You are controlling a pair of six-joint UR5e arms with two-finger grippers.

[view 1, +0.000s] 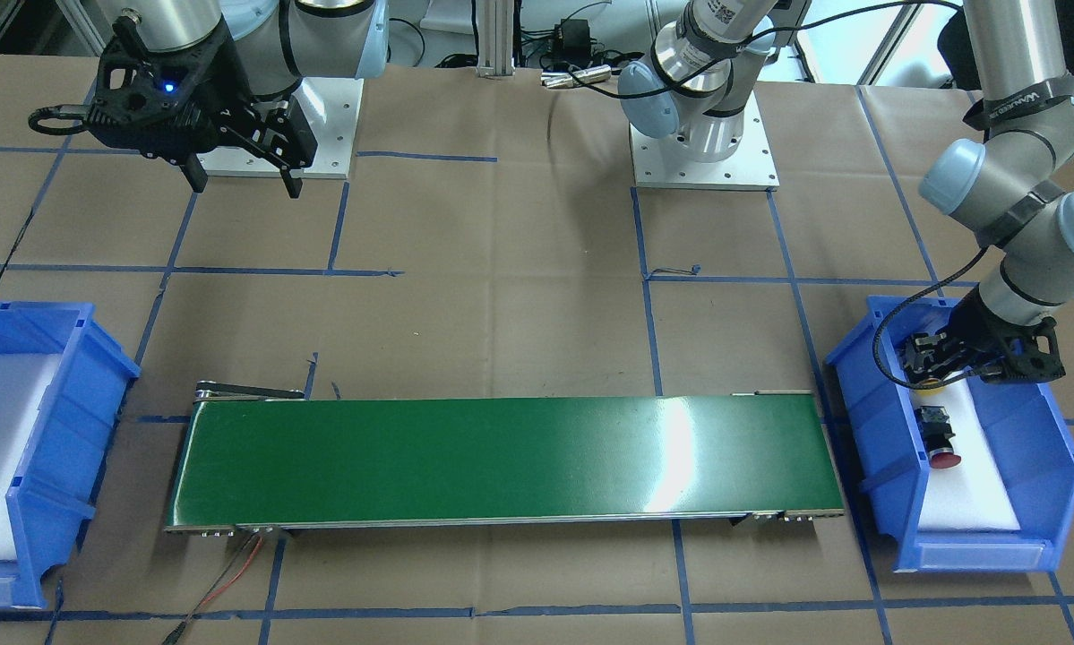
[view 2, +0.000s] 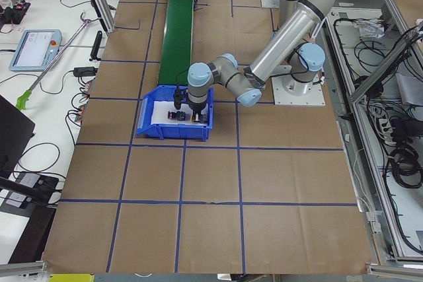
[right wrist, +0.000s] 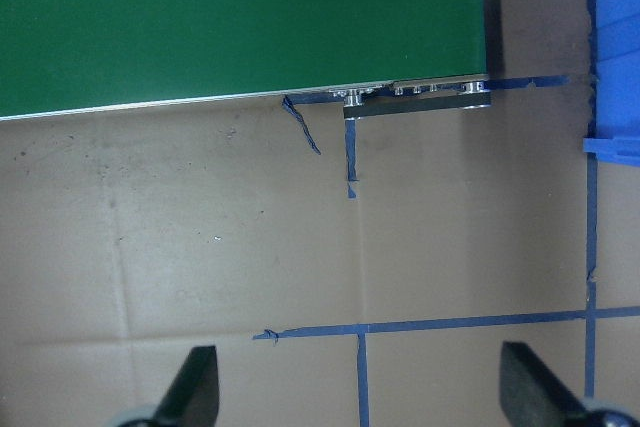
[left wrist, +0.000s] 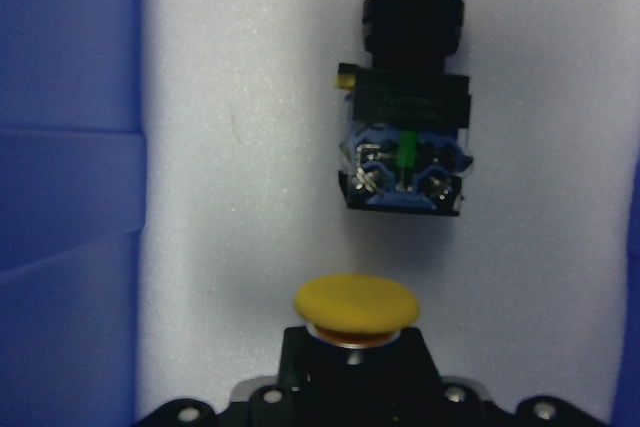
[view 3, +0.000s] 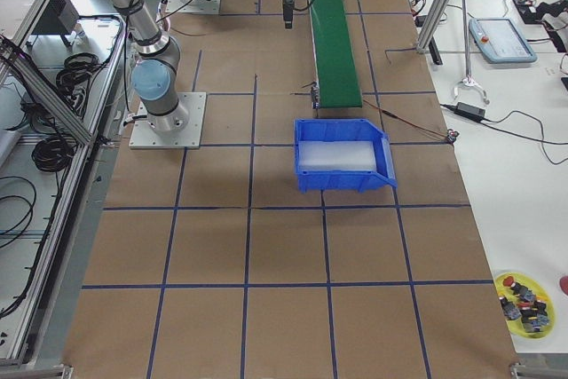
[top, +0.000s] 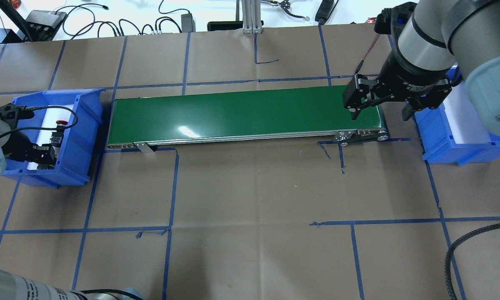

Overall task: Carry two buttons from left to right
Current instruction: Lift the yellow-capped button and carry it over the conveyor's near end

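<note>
Inside the blue bin [view 1: 866,439], left jaws clamp the yellow button [left wrist: 355,302], red button [left wrist: 405,97] just beyond.

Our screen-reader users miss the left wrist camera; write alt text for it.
A yellow-capped button sits at bottom centre, close to the camera, over the white liner of a blue bin. A red-capped button lies just beyond it, apart.

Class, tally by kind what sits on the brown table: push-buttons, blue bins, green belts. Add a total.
Push-buttons: 2 (yellow-capped button, red-capped button)
Blue bins: 2 (bin with the buttons, other bin)
Green belts: 1 (conveyor belt)
Total: 5
</note>
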